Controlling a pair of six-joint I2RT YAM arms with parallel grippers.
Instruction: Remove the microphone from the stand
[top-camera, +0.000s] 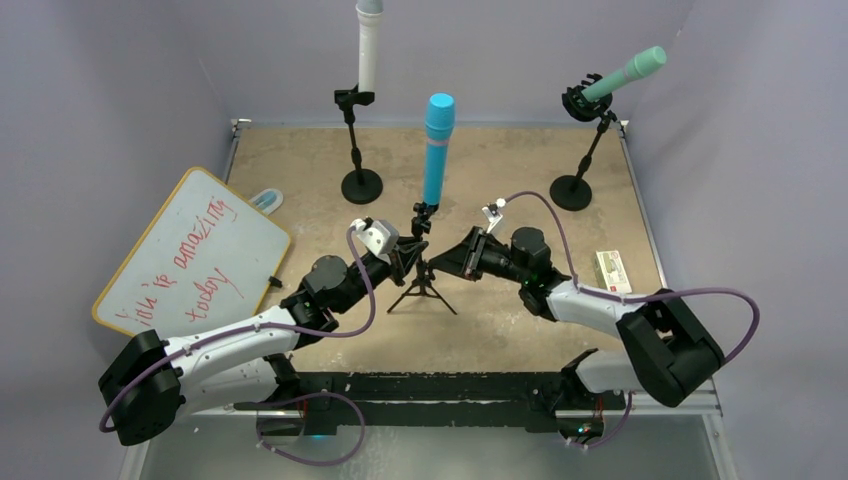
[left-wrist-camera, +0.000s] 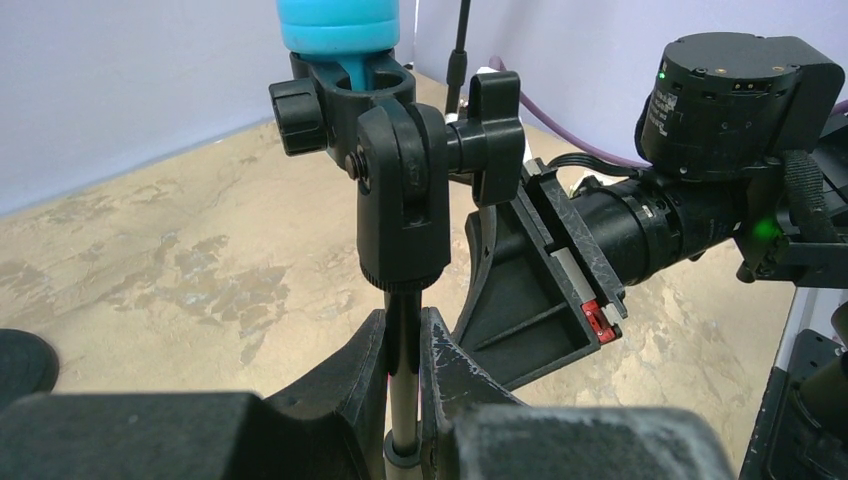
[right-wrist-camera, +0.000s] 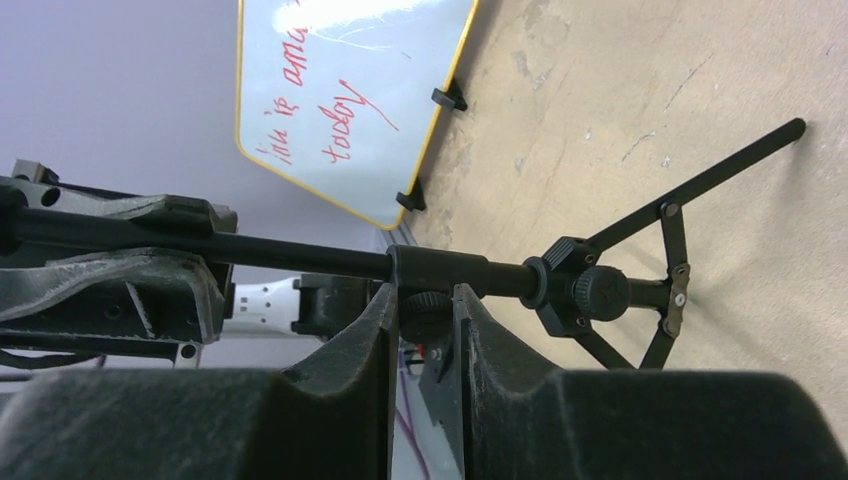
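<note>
A blue microphone (top-camera: 438, 150) stands upright in the clip of a small black tripod stand (top-camera: 424, 282) at the table's middle. My left gripper (top-camera: 408, 258) is shut on the stand's thin pole (left-wrist-camera: 403, 405) just under the clip joint (left-wrist-camera: 402, 200). The microphone's blue base (left-wrist-camera: 338, 25) sits in the clip above. My right gripper (top-camera: 447, 258) comes from the right, with its jaws closed on a small knob (right-wrist-camera: 425, 312) on the pole (right-wrist-camera: 300, 256). The tripod legs (right-wrist-camera: 665, 290) show beyond it.
A white microphone (top-camera: 368, 50) on a round-base stand is at the back. A green microphone (top-camera: 627, 74) on another stand is at back right. A whiteboard (top-camera: 190, 250) with red writing lies at the left. A small box (top-camera: 612, 270) lies at the right.
</note>
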